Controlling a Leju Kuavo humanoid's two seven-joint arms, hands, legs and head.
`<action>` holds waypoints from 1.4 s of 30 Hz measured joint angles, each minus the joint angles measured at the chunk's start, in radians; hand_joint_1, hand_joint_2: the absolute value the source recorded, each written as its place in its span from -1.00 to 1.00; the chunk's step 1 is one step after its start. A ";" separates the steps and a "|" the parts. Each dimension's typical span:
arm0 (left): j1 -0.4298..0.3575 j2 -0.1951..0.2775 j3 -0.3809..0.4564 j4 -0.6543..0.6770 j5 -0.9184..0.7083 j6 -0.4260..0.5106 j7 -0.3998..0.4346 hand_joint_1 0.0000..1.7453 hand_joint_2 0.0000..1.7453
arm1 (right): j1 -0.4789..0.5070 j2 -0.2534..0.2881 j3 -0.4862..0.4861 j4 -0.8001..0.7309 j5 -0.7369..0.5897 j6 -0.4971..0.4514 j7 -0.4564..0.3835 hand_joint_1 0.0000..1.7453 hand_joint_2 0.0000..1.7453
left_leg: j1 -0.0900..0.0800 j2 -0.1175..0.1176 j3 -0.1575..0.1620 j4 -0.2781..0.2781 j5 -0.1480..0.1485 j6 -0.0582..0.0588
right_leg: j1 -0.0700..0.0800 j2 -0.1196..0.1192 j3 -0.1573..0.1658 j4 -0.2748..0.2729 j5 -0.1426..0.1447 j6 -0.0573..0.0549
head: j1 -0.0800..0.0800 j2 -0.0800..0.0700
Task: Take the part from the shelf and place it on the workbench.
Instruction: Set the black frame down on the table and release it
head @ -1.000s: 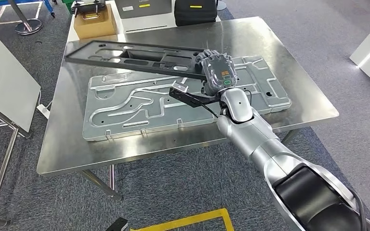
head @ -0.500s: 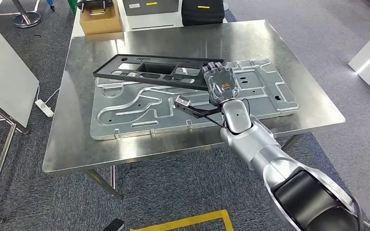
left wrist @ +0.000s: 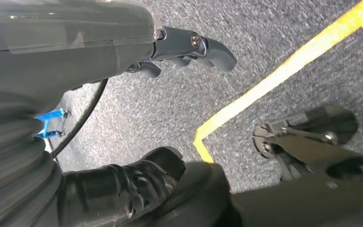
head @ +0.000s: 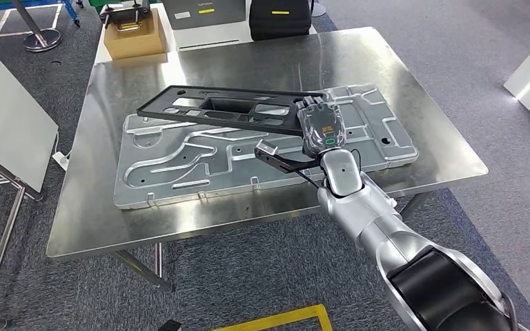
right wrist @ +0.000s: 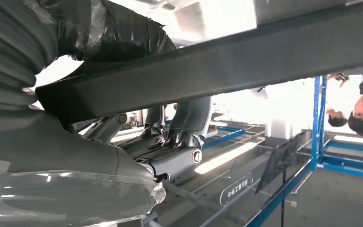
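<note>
One silver right hand (head: pixel 321 124) gripped the near end of the long black slotted plastic frame (head: pixel 224 107), which hung tilted over the grey stamped metal panel (head: pixel 179 162) on the steel workbench (head: pixel 248 58). Held at one end, it could twist loose and drop.

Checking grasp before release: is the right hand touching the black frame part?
Touching. In the right wrist view the right hand has its fingers wrapped under the black frame part and thumb above. The head view shows the hand at the frame's end.
</note>
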 joint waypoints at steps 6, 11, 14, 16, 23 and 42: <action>0.001 0.002 0.007 0.000 -0.002 0.011 0.000 -1.00 1.00 | 0.002 0.007 -0.020 0.012 -0.003 -0.002 -0.012 1.00 1.00 | -0.009 -0.001 0.103 -0.235 0.091 0.026 | 0.005 0.002 0.010 0.005 -0.023 0.021 | 0.000 0.000; 0.000 -0.001 0.013 0.000 -0.003 0.015 -0.002 -1.00 1.00 | 0.003 0.010 -0.037 0.021 -0.014 -0.004 -0.027 1.00 1.00 | 0.003 0.000 0.122 -0.255 0.089 0.045 | 0.001 0.002 -0.063 0.160 -0.107 0.045 | 0.001 0.000; 0.002 -0.001 0.014 0.000 -0.003 0.015 -0.002 -1.00 1.00 | 0.010 0.010 -0.045 0.032 -0.030 -0.001 -0.042 1.00 1.00 | 0.003 -0.001 0.125 -0.251 0.083 0.048 | -0.010 0.001 -0.149 0.287 -0.125 0.054 | 0.002 0.000; 0.003 -0.001 0.015 0.000 -0.003 0.015 -0.005 -1.00 1.00 | 0.011 0.010 -0.051 0.040 -0.046 0.010 -0.062 1.00 1.00 | 0.005 -0.003 0.129 -0.245 0.076 0.043 | -0.015 0.000 -0.120 0.195 -0.051 0.056 | 0.002 0.000; 0.003 -0.001 0.017 0.000 -0.002 0.023 -0.017 -1.00 1.00 | 0.005 0.018 -0.063 0.061 -0.079 0.131 -0.126 1.00 1.00 | 0.003 -0.002 0.127 -0.232 0.059 0.006 | -0.011 0.004 -0.043 0.014 0.020 0.029 | 0.001 0.000; 0.006 0.002 0.051 0.000 0.029 0.063 -0.082 -1.00 1.00 | -0.026 0.040 -0.054 0.096 -0.140 0.413 -0.214 -1.00 -1.00 | 0.001 0.005 0.153 -0.263 0.074 0.048 | -0.004 0.004 -0.111 0.183 -0.081 0.051 | 0.003 0.000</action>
